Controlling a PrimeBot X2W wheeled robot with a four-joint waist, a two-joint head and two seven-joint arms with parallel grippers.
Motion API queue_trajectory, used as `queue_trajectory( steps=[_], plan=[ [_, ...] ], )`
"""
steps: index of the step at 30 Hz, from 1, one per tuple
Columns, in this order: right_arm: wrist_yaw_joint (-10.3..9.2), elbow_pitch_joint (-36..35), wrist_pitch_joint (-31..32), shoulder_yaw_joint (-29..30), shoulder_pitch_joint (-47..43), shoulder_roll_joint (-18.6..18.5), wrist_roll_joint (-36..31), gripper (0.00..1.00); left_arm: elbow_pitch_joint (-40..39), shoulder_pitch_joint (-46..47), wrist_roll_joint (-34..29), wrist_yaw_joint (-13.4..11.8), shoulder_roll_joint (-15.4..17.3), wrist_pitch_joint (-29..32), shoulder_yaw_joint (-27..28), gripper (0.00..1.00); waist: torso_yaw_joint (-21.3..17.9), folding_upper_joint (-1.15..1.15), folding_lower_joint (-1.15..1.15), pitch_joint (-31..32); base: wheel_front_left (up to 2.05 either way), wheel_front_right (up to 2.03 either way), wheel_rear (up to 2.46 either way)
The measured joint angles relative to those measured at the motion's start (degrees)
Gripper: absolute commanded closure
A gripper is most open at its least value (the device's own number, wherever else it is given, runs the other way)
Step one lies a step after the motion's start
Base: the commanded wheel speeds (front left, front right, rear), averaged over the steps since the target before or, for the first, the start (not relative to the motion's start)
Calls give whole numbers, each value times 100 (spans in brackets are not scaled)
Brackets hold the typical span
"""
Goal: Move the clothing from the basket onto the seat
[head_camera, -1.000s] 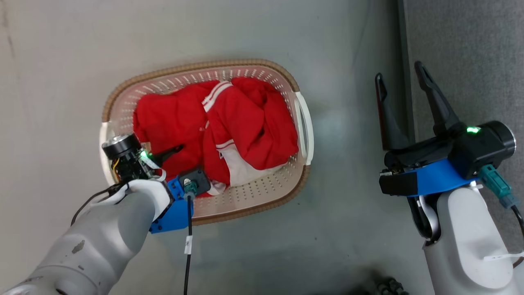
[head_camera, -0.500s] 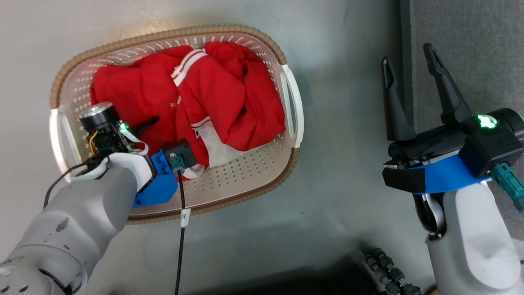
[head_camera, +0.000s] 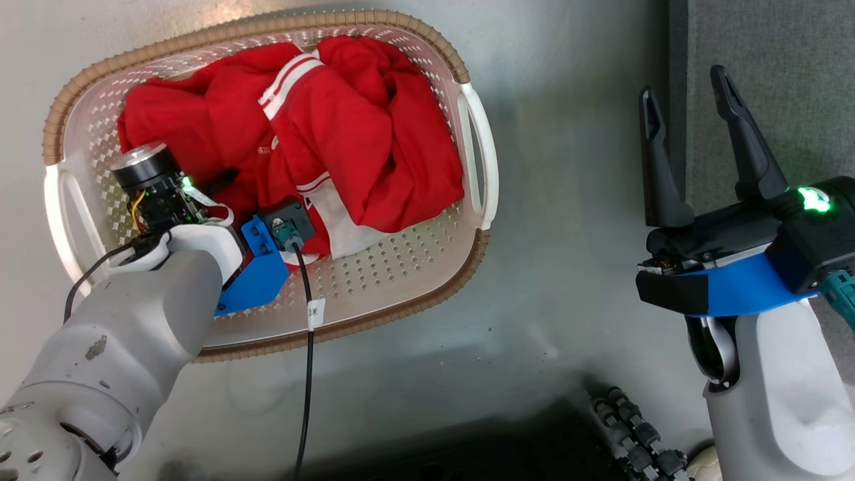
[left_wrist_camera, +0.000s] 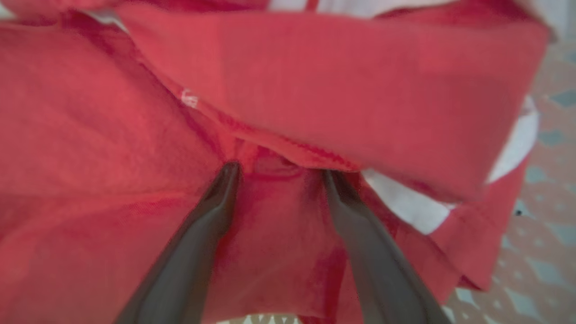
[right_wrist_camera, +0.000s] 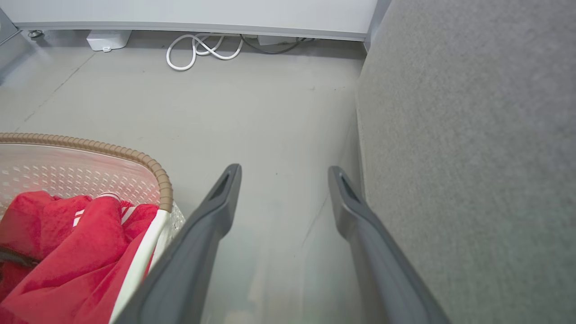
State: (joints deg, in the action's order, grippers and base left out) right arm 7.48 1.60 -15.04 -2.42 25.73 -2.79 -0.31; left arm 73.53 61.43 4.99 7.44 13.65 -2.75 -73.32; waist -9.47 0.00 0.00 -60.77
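Fingers apart, the left gripper (left_wrist_camera: pixel 279 173) is pressing into the soft, light clothing (left_wrist_camera: pixel 342 85), probably best pinched at the fold between its tips.

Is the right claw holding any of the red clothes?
No, the right gripper is open with bare floor between its fingers; the clothing lies in the basket.

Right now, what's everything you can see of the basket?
The basket is an oval, cream-white perforated plastic tub with a brown woven-look rim and a white handle at each end. It stands upright on the grey floor, holding the heaped red clothing. The left gripper reaches inside, open fingers pressed into the fabric.
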Motion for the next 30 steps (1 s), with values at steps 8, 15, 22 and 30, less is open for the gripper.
queue_trajectory(
  steps=[8, 15, 22, 30],
  plan=[
    [0, -88, 0, 38, -8, 0, -14, 0, 4, 44, 105, 0, -14, 283, 0, 51, -43, 0, 0, -101, 0, 0, 0],
    [0, -62, 0, 58, -9, 0, -15, 0, 7, 44, 91, 1, -27, 419, 0, 100, -13, 0, 0, -48, 0, 0, 0],
    [1, 14, 0, 71, 6, 0, -16, 0, -14, -12, 160, 1, -84, 381, 0, 100, 3, 0, 0, 106, 0, 0, 0],
    [0, 144, 0, 129, 36, 0, -58, 0, -196, -171, 545, 1, -271, 177, -1, 100, 97, 0, 0, 434, 0, 0, 0]
  ],
)
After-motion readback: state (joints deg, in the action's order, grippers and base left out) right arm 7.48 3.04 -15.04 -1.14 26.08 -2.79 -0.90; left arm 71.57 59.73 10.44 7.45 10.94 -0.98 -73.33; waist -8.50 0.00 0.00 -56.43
